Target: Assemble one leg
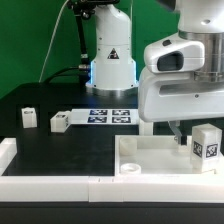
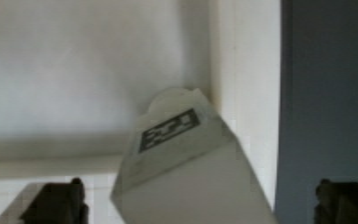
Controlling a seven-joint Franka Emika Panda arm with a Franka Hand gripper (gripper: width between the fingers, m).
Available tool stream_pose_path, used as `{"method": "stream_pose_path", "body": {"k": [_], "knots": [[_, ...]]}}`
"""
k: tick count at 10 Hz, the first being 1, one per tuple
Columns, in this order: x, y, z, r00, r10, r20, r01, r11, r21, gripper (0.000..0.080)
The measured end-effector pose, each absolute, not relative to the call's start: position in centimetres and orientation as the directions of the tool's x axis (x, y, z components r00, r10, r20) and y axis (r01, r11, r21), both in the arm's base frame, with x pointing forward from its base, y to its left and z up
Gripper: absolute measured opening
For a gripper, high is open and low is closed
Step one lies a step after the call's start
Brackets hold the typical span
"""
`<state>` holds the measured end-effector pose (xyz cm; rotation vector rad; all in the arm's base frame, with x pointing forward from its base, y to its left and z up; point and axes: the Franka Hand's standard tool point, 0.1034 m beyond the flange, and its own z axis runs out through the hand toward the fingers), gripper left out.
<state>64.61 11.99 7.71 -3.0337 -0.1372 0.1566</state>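
Note:
A white leg (image 2: 185,150) with a black-and-white tag stands in the near right corner of the large white tray-shaped piece (image 1: 150,158). It also shows in the exterior view (image 1: 207,143). My gripper (image 2: 201,205) is open, with its dark fingertips (image 2: 59,203) wide on either side of the leg and clear of it. In the exterior view the gripper (image 1: 186,130) hangs low over the tray, right by the leg. Two more legs (image 1: 28,117) (image 1: 60,121) lie on the black table at the exterior view's left.
The marker board (image 1: 110,115) lies flat behind the tray, in front of the arm's base (image 1: 112,65). A white raised border (image 1: 60,186) runs along the table's front and left edges.

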Motion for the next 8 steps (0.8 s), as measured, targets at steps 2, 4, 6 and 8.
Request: {"method": "stream_pose_path", "body": {"k": [2,4,6,8], "knots": [[64.67,12.02,7.72,0.986,0.14,-0.09,0.13,-0.985,-0.11,0.0649],[64.68,12.01,7.72,0.986,0.14,-0.09,0.13,-0.985,-0.11,0.038],[64.7,11.88,7.72,0.987,0.135,-0.09,0.125,-0.986,-0.108,0.0291],[64.71,11.85,7.72,0.99,0.105,-0.093,0.095,-0.99,-0.105,0.0291]]}}
